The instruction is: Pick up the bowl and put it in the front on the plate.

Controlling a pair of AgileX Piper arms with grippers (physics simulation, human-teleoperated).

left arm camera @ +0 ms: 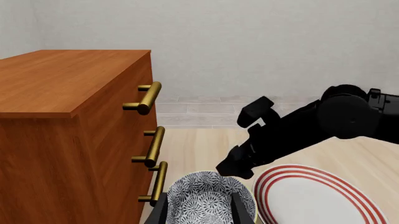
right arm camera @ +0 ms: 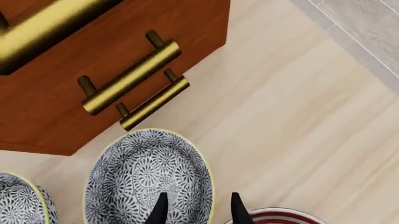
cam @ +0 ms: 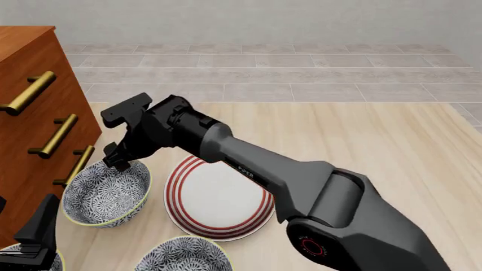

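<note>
I have the right arm reaching across to the left side of the pale wooden surface (cam: 362, 141), beside the brown wooden dresser with brass bar handles (cam: 30, 107). Its black right tool (right arm camera: 196, 210) hangs over the deep round bowl with the dense grey-and-white floral pattern and thin yellow rim (cam: 105, 192). In the right wrist view the two fingertips (right arm camera: 160, 207) straddle the rim on the plate side, one inside the bowl and one outside, with a narrow gap between them; I cannot tell whether they touch the rim. The bowl sits on the surface just in front of the dresser and just beside the flat white plate with red concentric rings (cam: 218, 197).

My left tool (left arm camera: 199, 207) is low at the near-left corner, over a second bowl of the same pattern (left arm camera: 209, 198), its fingers parted wide. A third patterned bowl (cam: 180, 254) lies near the plate's front edge.
</note>
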